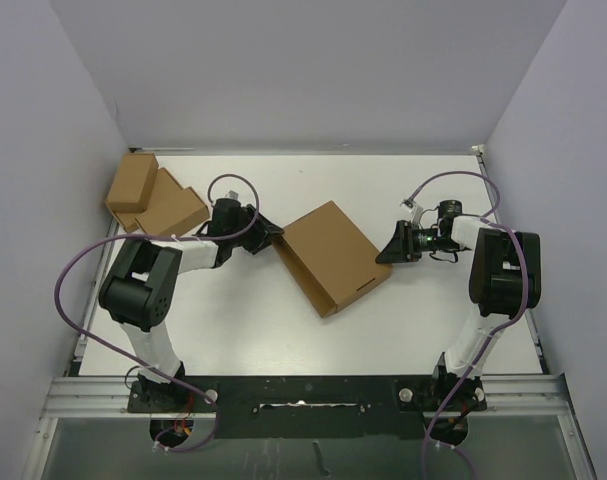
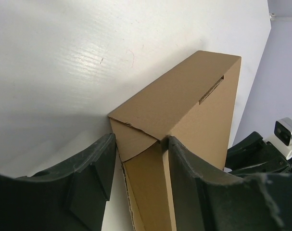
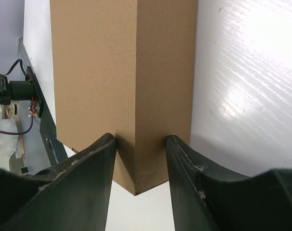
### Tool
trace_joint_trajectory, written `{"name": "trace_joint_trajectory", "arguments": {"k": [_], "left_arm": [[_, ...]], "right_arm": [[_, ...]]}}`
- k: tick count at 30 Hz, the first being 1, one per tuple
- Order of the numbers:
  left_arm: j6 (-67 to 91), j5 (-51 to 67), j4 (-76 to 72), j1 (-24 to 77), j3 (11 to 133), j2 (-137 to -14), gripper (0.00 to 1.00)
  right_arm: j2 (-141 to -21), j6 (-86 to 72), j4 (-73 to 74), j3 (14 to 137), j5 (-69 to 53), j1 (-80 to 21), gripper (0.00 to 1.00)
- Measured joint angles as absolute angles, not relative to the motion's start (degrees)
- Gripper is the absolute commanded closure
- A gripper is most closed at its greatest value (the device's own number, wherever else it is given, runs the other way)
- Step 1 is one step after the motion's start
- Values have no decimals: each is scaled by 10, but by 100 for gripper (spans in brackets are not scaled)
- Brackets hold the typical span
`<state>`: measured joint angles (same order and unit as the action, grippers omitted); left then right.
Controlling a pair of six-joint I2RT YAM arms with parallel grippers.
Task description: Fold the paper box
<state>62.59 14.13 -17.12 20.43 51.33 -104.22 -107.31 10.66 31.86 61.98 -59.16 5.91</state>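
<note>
The paper box (image 1: 333,257) is a shallow brown cardboard mailer lying open along one side and slantwise mid-table. My left gripper (image 1: 273,237) is at its left corner. In the left wrist view the fingers (image 2: 100,168) stand on either side of that corner of the box (image 2: 184,96), touching the top panel and the underside, so this gripper (image 2: 141,144) is shut on it. A tucked flap shows between the jaws. My right gripper (image 1: 386,255) holds the opposite corner. Both its jaws press the box (image 3: 121,72), so that gripper (image 3: 141,144) is shut on it too.
Two smaller cardboard boxes (image 1: 133,185) (image 1: 173,210) lie at the back left near the wall. Purple walls close the table on three sides. A metal rail (image 1: 303,390) runs along the near edge. The right arm's camera (image 2: 287,132) shows beyond the box.
</note>
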Motion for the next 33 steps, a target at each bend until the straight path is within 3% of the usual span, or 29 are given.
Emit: {"name": "trace_joint_trajectory", "arguments": {"k": [6, 9, 16, 20, 24, 29, 33], "left_arm": [[623, 141, -148, 206, 534, -1049, 79], [623, 142, -143, 206, 537, -1049, 79], [611, 147, -144, 205, 538, -1049, 51], [604, 159, -140, 205, 537, -1049, 49], [602, 171, -139, 204, 535, -1049, 54], [605, 185, -139, 201, 535, -1049, 70], [607, 193, -141, 200, 535, -1049, 78]], "right_arm": [[-1073, 107, 319, 620, -591, 59, 57], [-1073, 107, 320, 620, -591, 59, 57], [-1073, 107, 320, 621, -591, 59, 57], [-1073, 107, 320, 621, -591, 59, 57], [-1074, 107, 320, 621, -592, 58, 57], [-1075, 107, 320, 621, -592, 58, 57], [-1075, 107, 320, 621, -593, 58, 57]]}}
